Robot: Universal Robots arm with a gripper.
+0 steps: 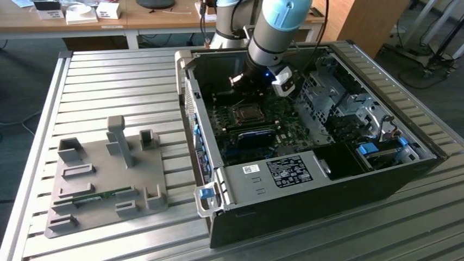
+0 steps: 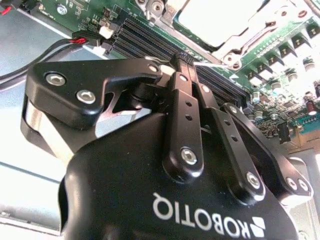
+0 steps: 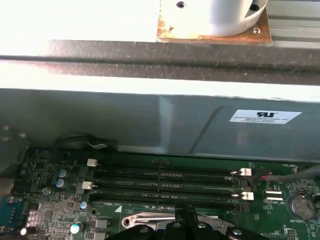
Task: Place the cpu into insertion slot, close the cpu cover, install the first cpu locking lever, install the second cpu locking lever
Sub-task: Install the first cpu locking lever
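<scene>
In the exterior view my gripper (image 1: 246, 88) hangs inside the open computer case (image 1: 305, 179), just behind the insertion slot (image 1: 246, 113). The second wrist view shows the gripper (image 2: 181, 61) shut, fingertips pressed together with nothing between them, over the long black memory slots (image 2: 150, 42). Just past them lies the cpu (image 2: 215, 17), its bright silvery top flat in the socket. The cpu cover (image 2: 252, 34) lies as a metal frame around it. In the first wrist view the fingertips (image 3: 189, 209) sit at the cover's near edge (image 3: 150, 219). I cannot make out the locking levers.
Green motherboard (image 1: 290, 128) with capacitors and cables surrounds the socket. The case's back wall (image 3: 160, 125) stands close behind the memory slots. A drive cage (image 1: 340, 103) fills the case at the exterior view's right. A grey fixture plate (image 1: 108, 179) lies on the slatted table (image 1: 108, 81).
</scene>
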